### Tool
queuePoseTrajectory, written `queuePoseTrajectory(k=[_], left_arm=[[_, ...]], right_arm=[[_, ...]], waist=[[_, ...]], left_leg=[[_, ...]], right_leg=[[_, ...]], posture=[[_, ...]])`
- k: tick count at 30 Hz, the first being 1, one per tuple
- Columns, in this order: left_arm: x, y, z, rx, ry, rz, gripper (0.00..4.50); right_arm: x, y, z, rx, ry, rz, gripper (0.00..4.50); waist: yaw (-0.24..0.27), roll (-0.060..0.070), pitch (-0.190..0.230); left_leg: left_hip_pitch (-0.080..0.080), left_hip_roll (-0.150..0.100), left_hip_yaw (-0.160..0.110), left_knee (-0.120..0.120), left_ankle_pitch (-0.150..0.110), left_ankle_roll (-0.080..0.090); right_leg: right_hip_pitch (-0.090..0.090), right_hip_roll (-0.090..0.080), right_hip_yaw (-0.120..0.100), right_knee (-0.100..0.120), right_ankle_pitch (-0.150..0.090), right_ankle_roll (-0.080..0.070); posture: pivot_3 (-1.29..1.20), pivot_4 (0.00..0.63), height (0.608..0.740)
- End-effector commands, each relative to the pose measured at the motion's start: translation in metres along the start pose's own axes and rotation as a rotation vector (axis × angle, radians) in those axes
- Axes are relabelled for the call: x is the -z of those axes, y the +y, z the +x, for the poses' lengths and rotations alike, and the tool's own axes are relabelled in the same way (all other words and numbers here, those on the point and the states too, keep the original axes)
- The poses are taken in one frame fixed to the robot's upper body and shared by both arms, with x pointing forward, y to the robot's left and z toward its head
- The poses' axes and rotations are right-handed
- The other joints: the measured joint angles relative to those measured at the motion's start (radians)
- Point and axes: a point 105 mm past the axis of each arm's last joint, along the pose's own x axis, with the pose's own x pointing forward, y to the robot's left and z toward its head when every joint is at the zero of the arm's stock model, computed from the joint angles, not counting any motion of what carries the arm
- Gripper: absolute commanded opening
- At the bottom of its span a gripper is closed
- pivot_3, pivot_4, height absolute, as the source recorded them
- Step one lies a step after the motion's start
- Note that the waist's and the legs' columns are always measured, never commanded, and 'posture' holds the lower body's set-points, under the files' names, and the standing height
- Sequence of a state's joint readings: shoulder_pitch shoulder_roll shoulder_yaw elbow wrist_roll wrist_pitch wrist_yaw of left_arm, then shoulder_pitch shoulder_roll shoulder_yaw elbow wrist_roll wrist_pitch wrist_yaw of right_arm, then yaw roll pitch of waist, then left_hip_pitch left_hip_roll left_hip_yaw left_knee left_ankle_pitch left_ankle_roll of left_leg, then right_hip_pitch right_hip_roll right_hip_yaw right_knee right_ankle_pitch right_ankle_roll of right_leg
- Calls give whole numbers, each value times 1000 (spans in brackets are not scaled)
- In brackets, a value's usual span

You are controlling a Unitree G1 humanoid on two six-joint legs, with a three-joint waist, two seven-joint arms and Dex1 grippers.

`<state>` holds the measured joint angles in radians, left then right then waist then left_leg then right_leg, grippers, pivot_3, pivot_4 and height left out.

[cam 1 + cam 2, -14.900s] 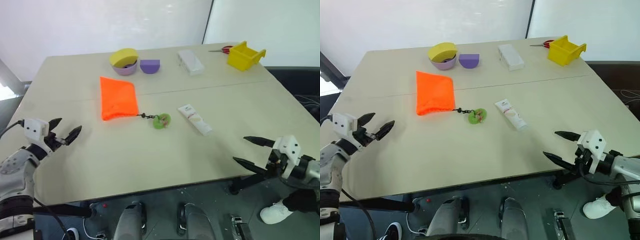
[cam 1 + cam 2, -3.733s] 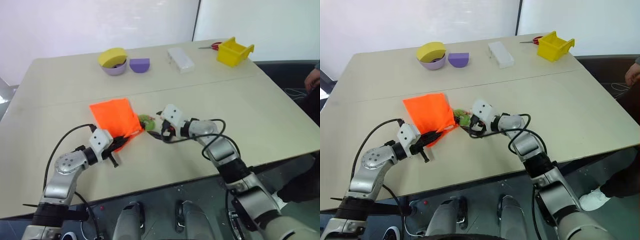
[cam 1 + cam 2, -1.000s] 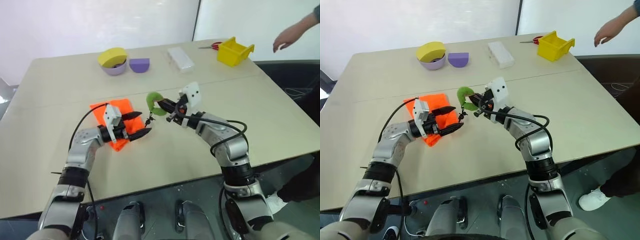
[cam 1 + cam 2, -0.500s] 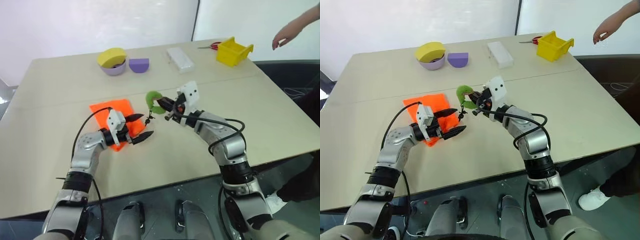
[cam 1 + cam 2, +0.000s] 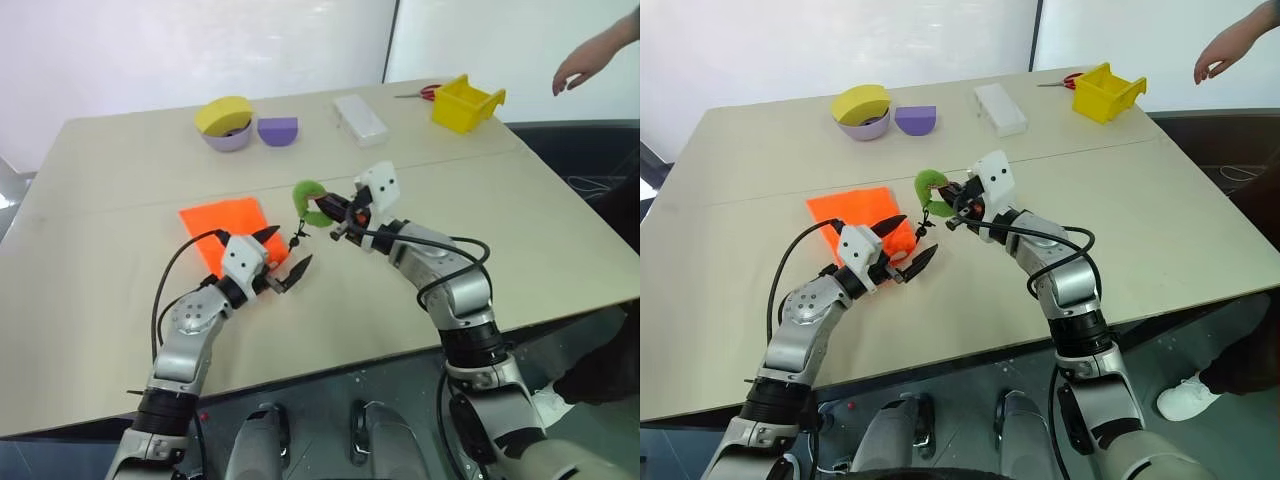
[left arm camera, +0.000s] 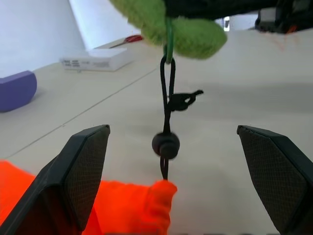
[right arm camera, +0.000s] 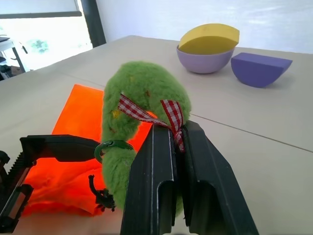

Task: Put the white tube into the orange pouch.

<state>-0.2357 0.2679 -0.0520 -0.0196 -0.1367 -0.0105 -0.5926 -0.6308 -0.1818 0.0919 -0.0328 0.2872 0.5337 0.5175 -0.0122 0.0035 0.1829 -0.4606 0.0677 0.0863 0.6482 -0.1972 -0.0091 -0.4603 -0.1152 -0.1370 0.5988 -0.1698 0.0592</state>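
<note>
Keep your right end effector (image 5: 958, 203) clamped on the green ring (image 5: 931, 190) so the cord (image 6: 166, 105) stays taut, pulling the pouch mouth closed. Your left end effector (image 5: 898, 247) hangs wide open, holding nothing, so close it on the cord at the pouch's neck. The orange pouch (image 5: 850, 212) lies on the counter (image 5: 1160, 220) just behind and under that left end effector, its gathered neck between the fingers. The tube isn't visible; it's probably already inside.

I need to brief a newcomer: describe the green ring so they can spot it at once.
Start at the orange pouch near the table's middle. Its dark cord rises to the green ring, pinched in the right gripper; it is the one fuzzy green thing there.
</note>
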Motion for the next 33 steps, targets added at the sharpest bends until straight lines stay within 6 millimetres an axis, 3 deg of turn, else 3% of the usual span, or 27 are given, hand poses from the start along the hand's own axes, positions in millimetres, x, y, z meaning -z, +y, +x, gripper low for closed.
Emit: queuePoseTrajectory(k=[1,11,15,21,28,33], left_arm=[[-11,-5,1,-9,-37,0,4457],[-9,-9,5,-57,-18,3,4457],[-2,-12,11,-57,7,-3,3266],[2,-16,16,-67,17,-37,66],[2,-4,14,-84,18,-19,23],[-11,7,3,88,-47,-138,23]], right_arm=[[-15,3,2,-18,-48,-33,0],[-15,2,3,-10,-48,-23,0],[-15,2,3,-9,-48,-24,0],[-16,4,2,-14,-51,-20,0],[-16,3,1,-9,-50,-22,0],[-17,3,2,-12,-52,-22,0]], waist=[[0,0,0],[2,0,0],[1,0,0],[1,0,0],[1,0,0],[0,0,0]], left_leg=[[0,0,0,0,0,0],[0,0,0,0,1,2],[0,0,0,0,1,2],[0,0,0,0,1,2],[0,0,0,0,1,2],[0,0,0,0,1,2]], right_leg=[[0,0,0,0,0,0],[0,0,0,0,0,0],[0,0,0,0,0,0],[0,0,0,0,0,0],[0,0,0,0,0,0],[0,0,0,0,0,0]], posture=[[0,150,740],[0,150,740],[0,150,740],[0,150,740],[0,150,740],[0,150,740]])
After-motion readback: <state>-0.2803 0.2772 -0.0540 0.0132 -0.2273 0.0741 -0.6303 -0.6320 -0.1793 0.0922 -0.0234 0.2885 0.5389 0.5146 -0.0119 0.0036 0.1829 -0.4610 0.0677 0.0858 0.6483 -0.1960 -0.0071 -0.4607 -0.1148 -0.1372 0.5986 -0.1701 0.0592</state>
